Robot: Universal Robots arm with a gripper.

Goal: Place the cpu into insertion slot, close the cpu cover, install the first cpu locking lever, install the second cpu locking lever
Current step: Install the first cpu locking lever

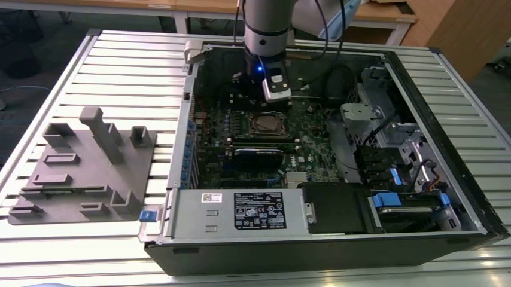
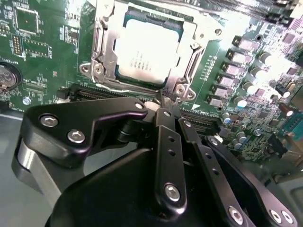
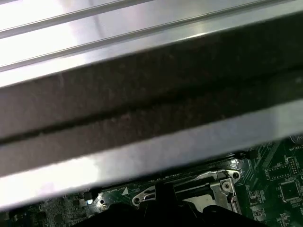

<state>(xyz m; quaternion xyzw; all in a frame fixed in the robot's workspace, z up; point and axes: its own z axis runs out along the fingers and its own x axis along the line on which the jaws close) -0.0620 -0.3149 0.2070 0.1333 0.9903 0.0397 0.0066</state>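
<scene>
The open computer case (image 1: 335,179) lies on the slatted table (image 1: 119,60), with the arm (image 1: 267,30) reaching down into it over the green board (image 1: 319,149). In the second wrist view the gripper (image 2: 163,101) has its fingers drawn together to a narrow tip, holding nothing, almost at the near edge of the insertion slot (image 2: 189,56). Just ahead of that tip the cpu cover (image 2: 106,52) lies closed, and the cpu (image 2: 147,45) shows seated through its window. The thin wire at the tip may be a locking lever; glare makes that uncertain. From here, the risk I judge greatest is the tip slipping off so slim a wire and scraping the board beside the slot. Pressing down off-line could instead strain the frame.
</scene>
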